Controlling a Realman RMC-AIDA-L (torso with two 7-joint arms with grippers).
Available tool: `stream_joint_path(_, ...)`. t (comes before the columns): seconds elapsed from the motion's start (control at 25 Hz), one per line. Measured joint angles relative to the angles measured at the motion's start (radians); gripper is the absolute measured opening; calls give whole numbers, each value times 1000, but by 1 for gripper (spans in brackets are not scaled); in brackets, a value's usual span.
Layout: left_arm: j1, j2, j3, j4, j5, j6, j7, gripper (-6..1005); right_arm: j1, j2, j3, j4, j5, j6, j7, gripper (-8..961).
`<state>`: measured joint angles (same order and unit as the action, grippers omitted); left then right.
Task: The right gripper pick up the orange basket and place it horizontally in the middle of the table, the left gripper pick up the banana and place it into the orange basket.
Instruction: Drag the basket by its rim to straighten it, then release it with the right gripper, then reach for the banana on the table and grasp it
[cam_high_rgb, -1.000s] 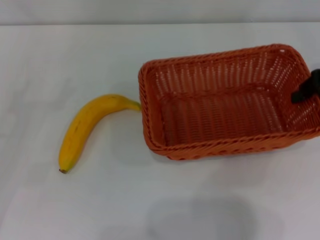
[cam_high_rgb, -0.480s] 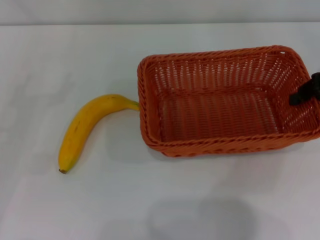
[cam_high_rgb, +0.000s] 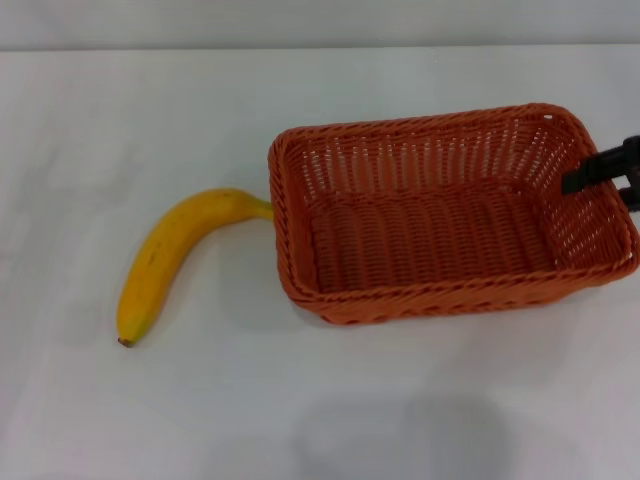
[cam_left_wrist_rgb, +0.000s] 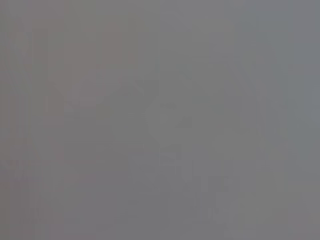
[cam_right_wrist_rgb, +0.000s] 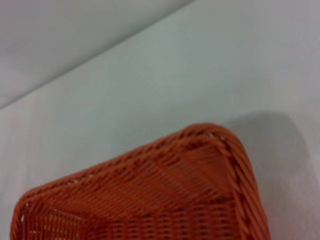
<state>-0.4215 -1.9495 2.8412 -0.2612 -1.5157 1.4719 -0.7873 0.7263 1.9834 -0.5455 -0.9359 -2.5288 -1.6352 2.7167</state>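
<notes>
Right gripper (cam_high_rgb: 610, 172) sits at the right edge of the head view, on the basket's (cam_high_rgb: 440, 215) right short wall near the far corner; one black finger (cam_high_rgb: 596, 167) lies over the inside of that wall, the rest runs out of frame. It is opening, letting go of the rim, but the outer finger is cut off, so can't tell for certain if it's clear of the wall yet. Basket is right of centre on the table (cam_high_rgb: 200, 400), long axis roughly left-right, slightly skewed, with the far right corner sitting higher in the head view than the far left one. Can't tell whether the base is flat on the surface or the right end is lifted. Nothing visible inside the basket. Banana (cam_high_rgb: 170, 255) lies on the table left of the basket, curved, stem tip pointing at the basket's left wall and touching or just shy of it, dark end toward the near left. Right wrist view shows a braided corner of the basket (cam_right_wrist_rgb: 220, 150) close up, white table (cam_right_wrist_rgb: 175, 75) beyond it, none of that arm's own fingers. Left wrist view is uniform grey, nothing readable. Left gripper doesn't show in any view.
</notes>
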Motion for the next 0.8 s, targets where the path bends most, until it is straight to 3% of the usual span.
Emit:
stream_joint_path(0.2,-7,2,2,-103,106,16,-135,882,-32,-34,1,0,117,-8,-100,568)
stream_joint_path(0.44,-59,35,3,-374,426,139,-514,882,-107,-63,11,-24,290,11,-314,692)
stream_joint_path(0.64,-144,65,4,-589,645,284,-766,882,-174,-70,11,-24,455,87,-540,784)
stream_joint_path(0.8,-241,82,6,-715,881,359,-879,881,-233,-55,13,-14,626,153,-714,794)
